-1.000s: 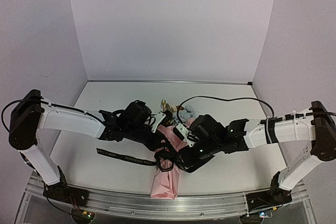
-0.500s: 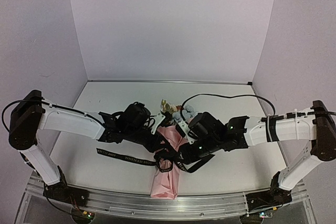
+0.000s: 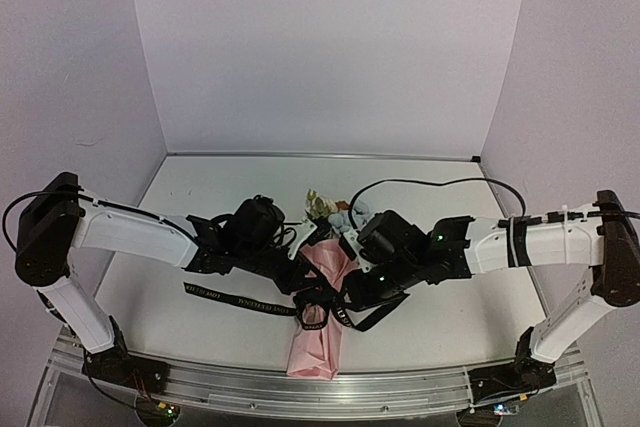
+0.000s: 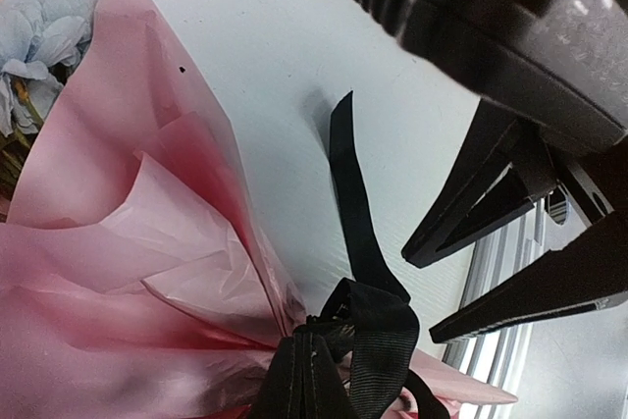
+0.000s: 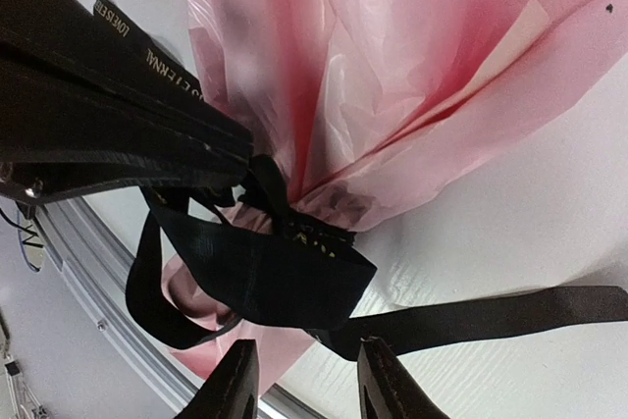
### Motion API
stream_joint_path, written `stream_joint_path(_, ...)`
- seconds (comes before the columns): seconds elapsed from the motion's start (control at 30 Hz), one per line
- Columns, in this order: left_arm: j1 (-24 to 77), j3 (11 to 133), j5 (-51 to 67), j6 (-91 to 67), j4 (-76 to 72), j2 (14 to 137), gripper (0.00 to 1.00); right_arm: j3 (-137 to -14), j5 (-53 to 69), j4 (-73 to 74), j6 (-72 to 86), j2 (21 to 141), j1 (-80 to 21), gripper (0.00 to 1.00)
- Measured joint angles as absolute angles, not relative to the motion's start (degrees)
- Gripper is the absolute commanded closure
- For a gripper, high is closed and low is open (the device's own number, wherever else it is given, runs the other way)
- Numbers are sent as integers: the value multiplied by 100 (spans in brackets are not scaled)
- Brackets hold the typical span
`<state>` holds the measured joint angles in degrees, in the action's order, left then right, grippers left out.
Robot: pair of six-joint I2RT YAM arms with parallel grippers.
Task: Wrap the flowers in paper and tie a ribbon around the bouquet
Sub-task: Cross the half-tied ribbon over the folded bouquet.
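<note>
The bouquet lies mid-table, its narrow end toward the near edge. Its pink paper fans out around the flowers, whose pale blue blooms show at the wide end. The black ribbon is looped and knotted around the cone's waist. One tail runs left and the other right. My left gripper is shut on the ribbon at the knot. My right gripper stands open just short of the loop, nothing between its fingers.
The white table is walled at the back and sides. A metal rail runs along the near edge just past the cone's tip. A black cable arcs over the table behind the right arm.
My right gripper has drawn a little left and away from the near edge, closer to the knot. The flowers show more clearly. The left arm has barely moved.
</note>
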<state>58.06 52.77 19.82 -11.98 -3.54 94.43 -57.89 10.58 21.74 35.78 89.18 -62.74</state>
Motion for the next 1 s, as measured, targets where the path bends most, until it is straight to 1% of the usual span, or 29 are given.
stream_joint_path(0.3, 5806, 5280, 2164, -1179, -357, 9445, 100, -5789, 945, 2495, 3212, 8917, -6274, 65)
stream_joint_path(0.73, 5806, 5333, 2290, -1191, -333, 9488, 100, -5791, 967, 2517, 2811, 8710, -6375, 66)
stream_joint_path(1.0, 5736, 5565, 2648, -1172, -208, 9698, 100, -5531, 1290, 2346, 1563, 8392, -6504, 62)
